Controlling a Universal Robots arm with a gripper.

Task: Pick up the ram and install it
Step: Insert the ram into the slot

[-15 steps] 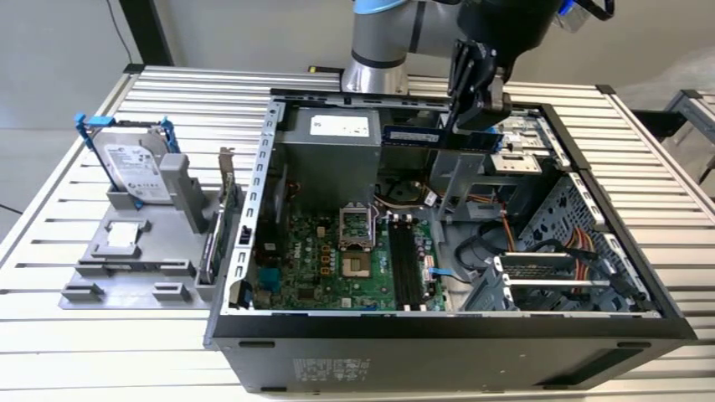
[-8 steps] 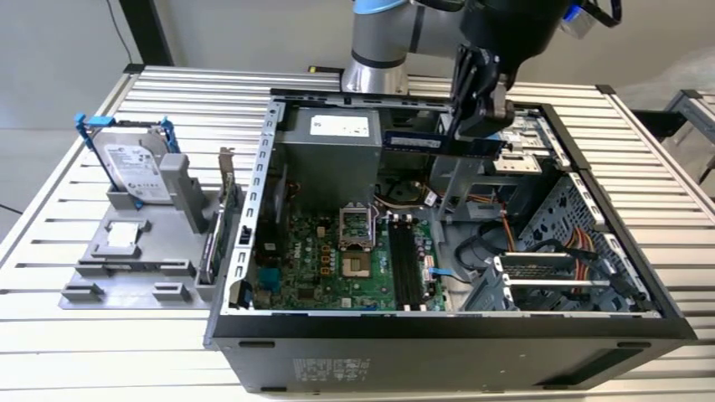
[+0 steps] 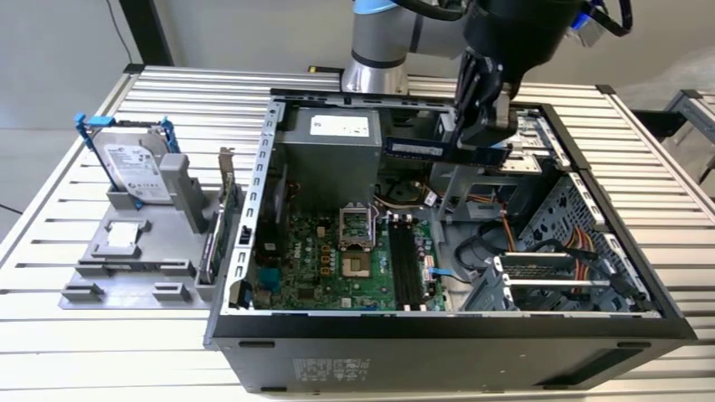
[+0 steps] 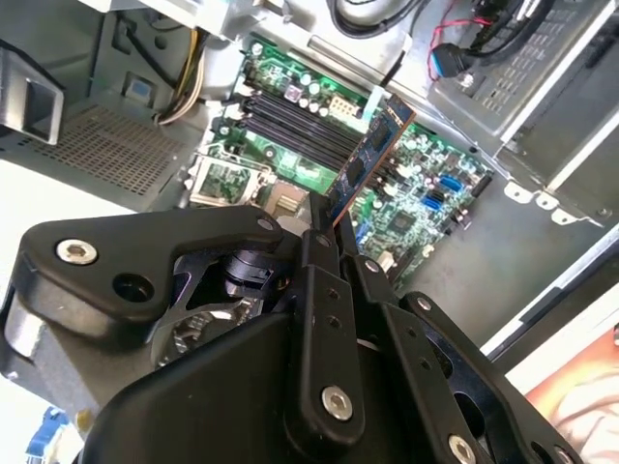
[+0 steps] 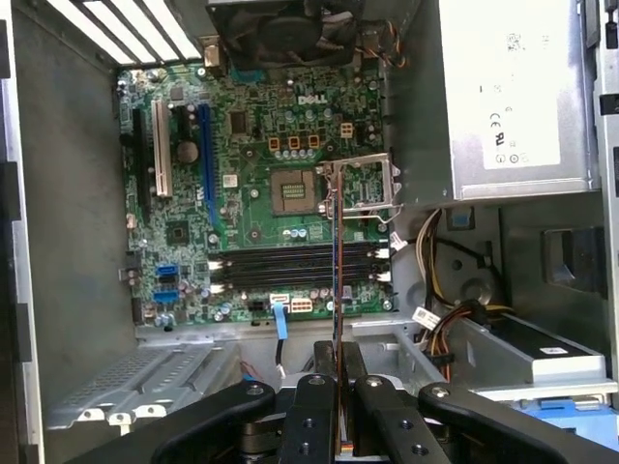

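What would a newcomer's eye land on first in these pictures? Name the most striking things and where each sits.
The open computer case sits on the slatted table, its green motherboard exposed. Above it the gripper holds the ram in the air. At the exterior view's left a blue-railed hard drive stands upright.

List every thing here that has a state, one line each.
ram: gripped, held above the motherboard, not seated.
claw: shut on the ram.
memory slots: empty.
computer case: side open, insides exposed.
CPU socket: retention frame flipped open.
hard drive: upright in the grey holder, outside the case.
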